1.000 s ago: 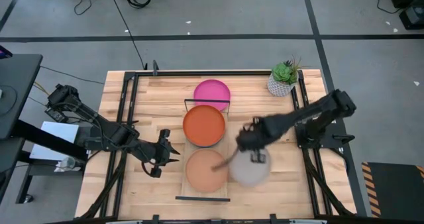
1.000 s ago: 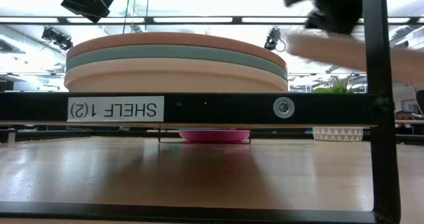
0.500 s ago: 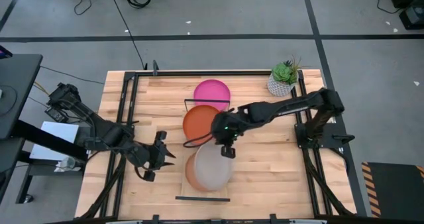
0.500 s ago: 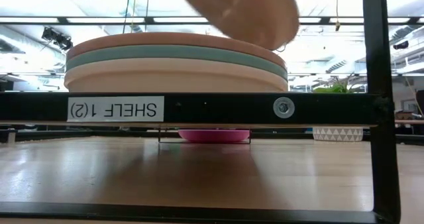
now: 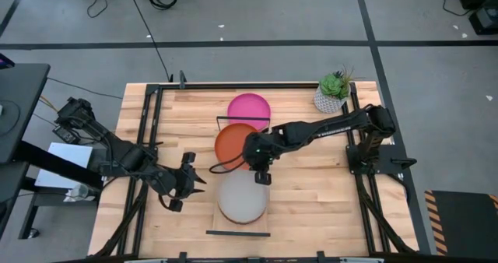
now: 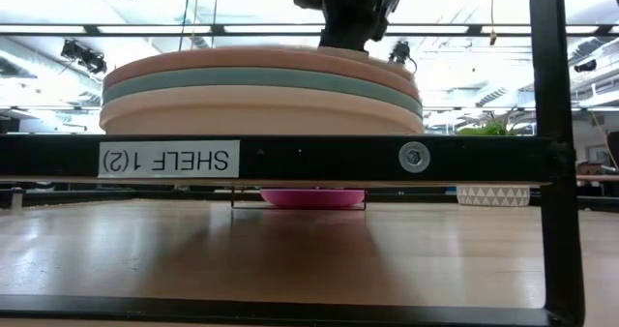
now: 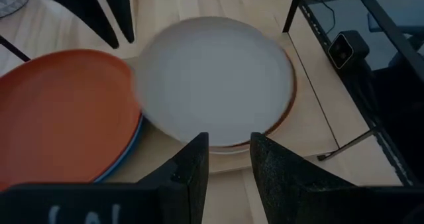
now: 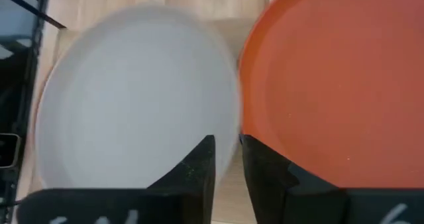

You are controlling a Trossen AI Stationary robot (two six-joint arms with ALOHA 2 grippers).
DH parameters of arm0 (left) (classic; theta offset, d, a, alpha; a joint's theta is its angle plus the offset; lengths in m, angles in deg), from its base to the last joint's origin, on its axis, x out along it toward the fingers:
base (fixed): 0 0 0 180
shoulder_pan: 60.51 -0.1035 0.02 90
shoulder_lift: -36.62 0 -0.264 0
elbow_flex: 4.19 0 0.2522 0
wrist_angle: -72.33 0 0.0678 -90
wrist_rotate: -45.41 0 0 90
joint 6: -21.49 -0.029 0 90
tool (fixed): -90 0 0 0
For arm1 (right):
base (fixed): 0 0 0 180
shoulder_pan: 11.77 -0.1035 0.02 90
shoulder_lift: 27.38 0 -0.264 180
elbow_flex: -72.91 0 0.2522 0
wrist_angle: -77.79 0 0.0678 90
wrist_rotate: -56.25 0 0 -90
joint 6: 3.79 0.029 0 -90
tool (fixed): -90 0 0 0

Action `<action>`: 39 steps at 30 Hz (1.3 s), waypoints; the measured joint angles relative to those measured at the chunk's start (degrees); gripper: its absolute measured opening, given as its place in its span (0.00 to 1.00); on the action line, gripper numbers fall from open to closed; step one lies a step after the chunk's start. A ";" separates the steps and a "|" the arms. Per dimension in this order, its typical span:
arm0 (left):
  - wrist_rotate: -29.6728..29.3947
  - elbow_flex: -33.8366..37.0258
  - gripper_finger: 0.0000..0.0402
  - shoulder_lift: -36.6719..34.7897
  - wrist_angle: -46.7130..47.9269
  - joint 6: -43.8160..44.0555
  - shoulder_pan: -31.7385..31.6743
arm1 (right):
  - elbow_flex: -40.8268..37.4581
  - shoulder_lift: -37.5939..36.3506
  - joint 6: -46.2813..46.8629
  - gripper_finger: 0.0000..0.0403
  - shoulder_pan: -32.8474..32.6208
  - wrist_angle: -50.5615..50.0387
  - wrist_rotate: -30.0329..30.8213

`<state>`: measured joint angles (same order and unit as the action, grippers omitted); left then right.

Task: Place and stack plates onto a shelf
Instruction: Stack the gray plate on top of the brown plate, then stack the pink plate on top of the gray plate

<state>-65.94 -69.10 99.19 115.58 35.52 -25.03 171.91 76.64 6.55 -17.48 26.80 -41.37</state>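
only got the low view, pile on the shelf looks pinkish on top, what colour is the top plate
observer: Grey. In the high view the grey plate lies on top of the pile.
operator: right gripper off it
observer: No, the right gripper has the plate's rim between its fingers, on the side toward the orange-red plate.
operator: left arm in the way
observer: No, the left gripper waits open beside the shelf, apart from the pile.

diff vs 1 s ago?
The right hand swung the grey plate from beside the shelf across onto the near stack, covering the peach plate. Whether it has let go is unclear. The left hand drifted slightly left, still empty. The orange-red plate, magenta plate and plant pot stayed put.
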 joint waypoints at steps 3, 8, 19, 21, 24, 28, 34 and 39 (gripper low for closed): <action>-0.04 0.00 0.29 0.00 0.09 -0.96 0.00 | 0.02 -0.85 0.79 0.24 -0.03 0.09 0.00; -0.05 0.00 0.29 0.00 0.64 -2.97 0.00 | 0.02 -0.91 2.31 0.25 -0.97 -1.04 -0.60; -11.28 0.00 0.29 -0.25 -0.48 -5.76 -1.41 | 0.00 -3.08 5.59 0.25 -2.43 -9.67 4.10; -9.53 0.00 0.29 -0.64 -0.46 -5.73 -2.39 | 0.00 -4.64 7.13 0.24 -2.44 -10.57 6.12; -5.91 0.00 0.29 -0.74 -0.20 -5.72 -4.02 | 0.00 -7.34 7.92 0.24 -3.01 -13.16 8.89; -2.54 0.00 0.29 -0.76 0.26 -5.76 -5.64 | 0.02 -10.86 7.00 0.24 -4.07 -16.47 14.68; -1.92 0.00 0.29 -1.12 2.86 -6.31 -6.51 | 0.02 -15.12 5.66 0.24 -4.84 -20.46 21.85; -1.89 0.00 0.29 -1.14 3.19 -5.66 -6.43 | 0.02 -17.58 6.43 0.24 -5.12 -22.54 22.33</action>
<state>-67.83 -69.10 98.05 118.77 29.87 -31.45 171.93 59.06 12.98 -22.60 4.25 -19.04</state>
